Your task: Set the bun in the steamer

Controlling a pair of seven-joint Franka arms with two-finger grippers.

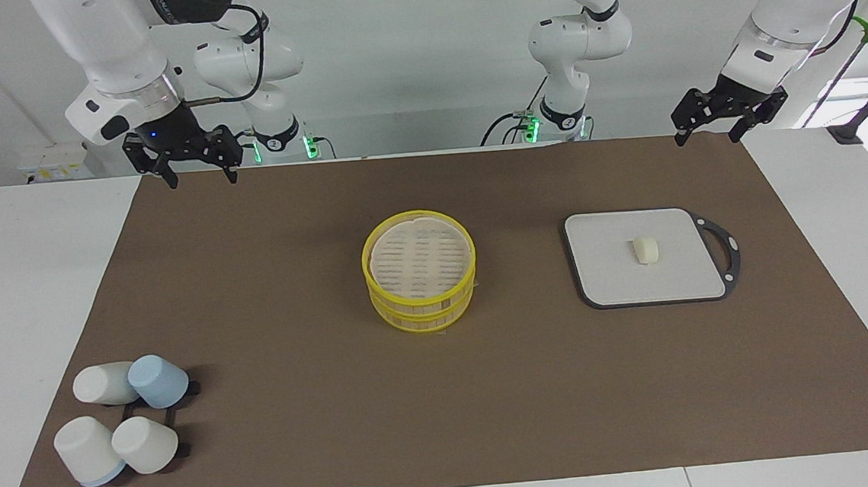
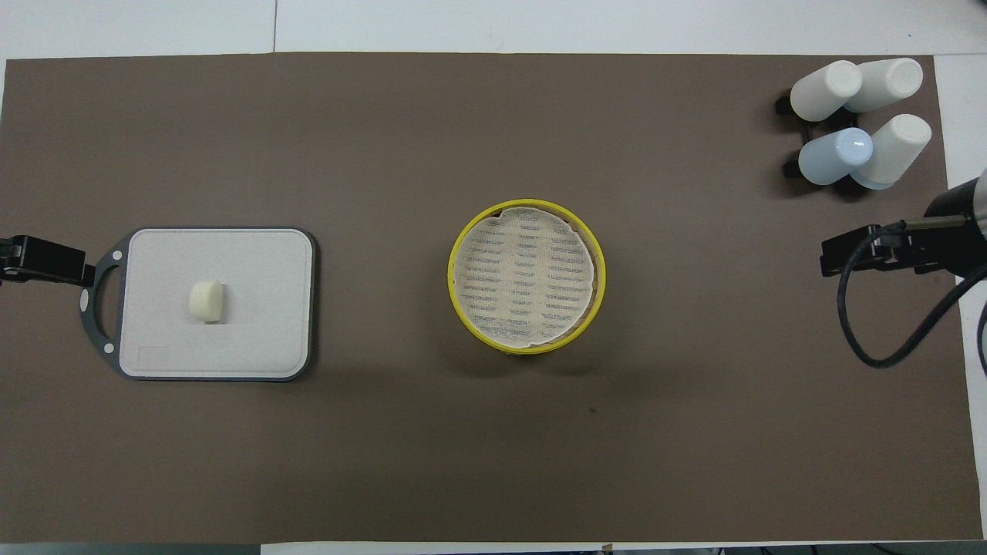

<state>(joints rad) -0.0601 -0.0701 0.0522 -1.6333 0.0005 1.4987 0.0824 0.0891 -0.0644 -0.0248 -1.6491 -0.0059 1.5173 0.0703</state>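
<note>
While on board, bun well apart from tools

Even, bright light is falling from above, casting soft short shadows beside the cups and steamer; daylight is glaring at the facing view's right edge.

No text, label, brand or number can be read anywhere.
</note>
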